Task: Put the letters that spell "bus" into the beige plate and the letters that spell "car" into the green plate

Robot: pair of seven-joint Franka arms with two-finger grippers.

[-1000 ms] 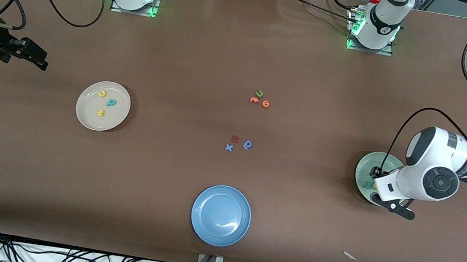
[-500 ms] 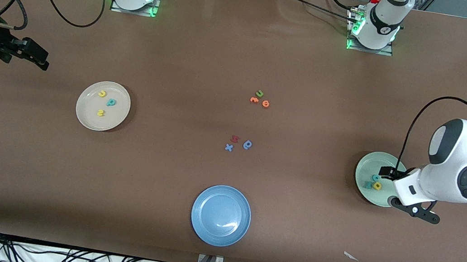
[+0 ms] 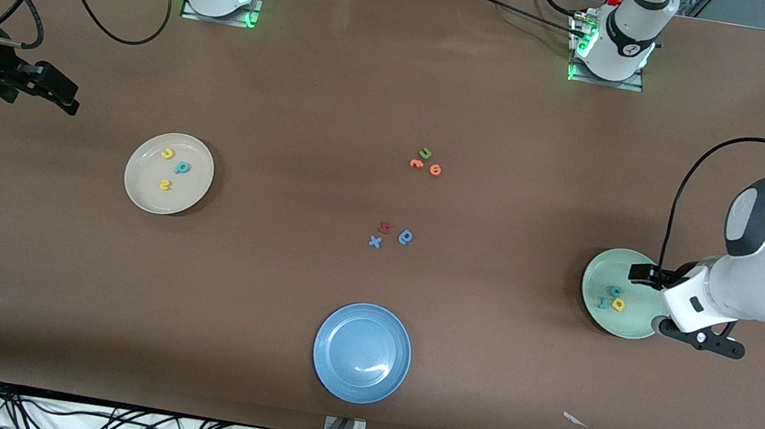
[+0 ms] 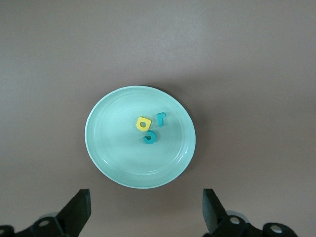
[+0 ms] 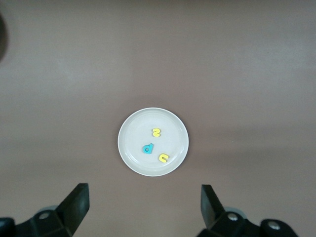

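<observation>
A: Now, what has been altered on the tabletop (image 3: 340, 89) in the last second?

B: The left arm has been drawn back and raised toward its own end of the tabletop. The green plate (image 3: 598, 275), which was partly hidden beneath that arm a second ago, is now almost fully uncovered. The left tool (image 4: 145, 217) is held over the plate's edge with its jaws spread wide and nothing between them.

A: And what is found in that plate?

B: Three letters are seen lying close together in it: the teal "c" (image 4: 150, 138), the yellow "a" (image 4: 143, 123) and the teal "r" (image 4: 161, 118). "Car" is judged to have been delivered.

A: What is reported of the right arm?

B: It is kept waiting at the right arm's end. The right tool (image 5: 143, 212) is held high, looking down on the beige plate (image 3: 140, 189), likewise wide open and empty. In that plate the teal "b" (image 3: 182, 168), the yellow "u" (image 3: 168, 154) and the yellow "s" (image 3: 165, 185) are seen, unmoved.

A: So what is left to be done?

B: Nothing, it is judged. The blue plate (image 3: 330, 372) is empty, and only spare letters (image 3: 424, 161) are left mid-table.
</observation>
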